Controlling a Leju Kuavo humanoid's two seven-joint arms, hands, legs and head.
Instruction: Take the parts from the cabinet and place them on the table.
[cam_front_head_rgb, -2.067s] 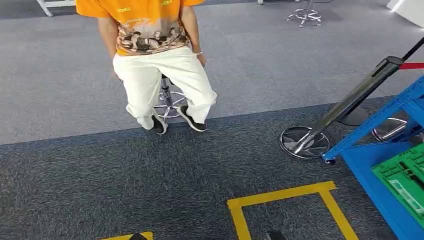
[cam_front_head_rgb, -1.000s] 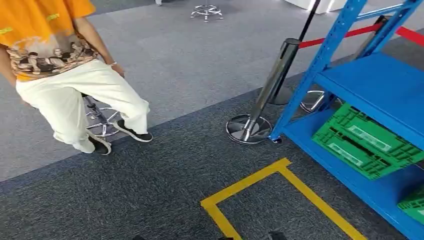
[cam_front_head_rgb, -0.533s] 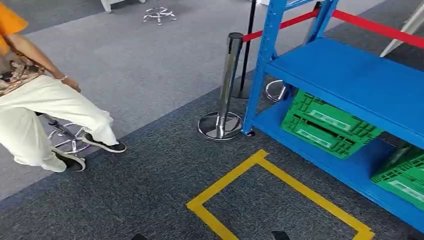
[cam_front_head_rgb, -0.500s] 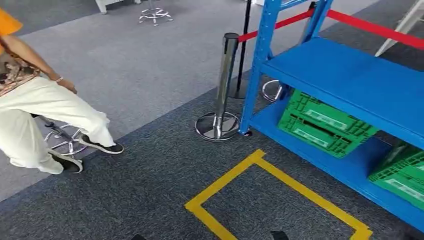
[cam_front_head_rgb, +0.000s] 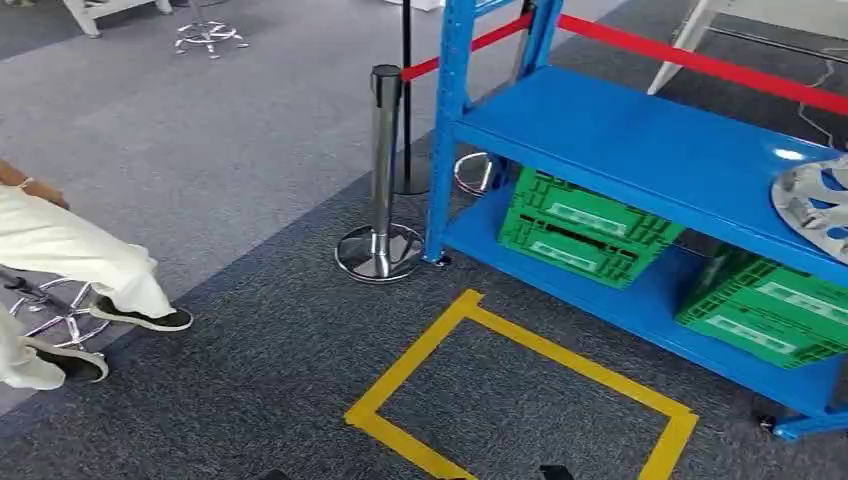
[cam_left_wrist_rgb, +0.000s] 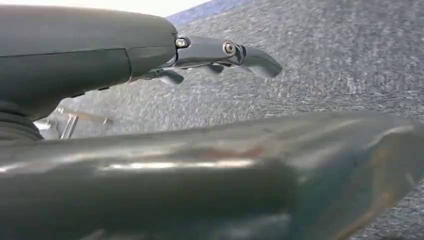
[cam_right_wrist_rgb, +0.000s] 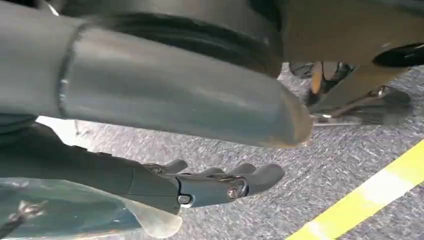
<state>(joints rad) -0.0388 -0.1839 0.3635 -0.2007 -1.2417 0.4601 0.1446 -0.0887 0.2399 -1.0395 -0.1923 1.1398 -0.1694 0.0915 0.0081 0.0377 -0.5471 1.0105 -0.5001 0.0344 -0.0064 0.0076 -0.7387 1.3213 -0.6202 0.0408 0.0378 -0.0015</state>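
Grey speckled carpet covers the floor (cam_front_head_rgb: 230, 330), a paler grey band running beyond a darker one. The landmark is the blue metal cabinet (cam_front_head_rgb: 640, 140), an open rack of flat painted shelves on slim uprights. On its middle shelf, at the far right edge of the head view, lies a silver-grey part (cam_front_head_rgb: 815, 205) with rounded cut-outs, partly cropped. On the bottom shelf sit two green plastic crates (cam_front_head_rgb: 585, 225), ribbed and lattice-walled; each bears a pale label, but no writing can be read. On the carpet in front of the cabinet, yellow tape (cam_front_head_rgb: 520, 390) marks out a rectangle. Just beside the cabinet's near-left upright stands a chrome stanchion post (cam_front_head_rgb: 383, 170) on a round polished base, with a red belt (cam_front_head_rgb: 700, 65) running behind the cabinet. Well to the left of the cabinet a person (cam_front_head_rgb: 70, 265) in cream trousers and dark shoes sits on a chrome-legged stool (cam_front_head_rgb: 45, 310).

The left hand (cam_left_wrist_rgb: 215, 55) hangs above the carpet, its dark fingers loosely extended and apart, holding nothing. The right hand (cam_right_wrist_rgb: 210, 185) hangs likewise near a yellow tape line, fingers slightly curled and separated, holding nothing.
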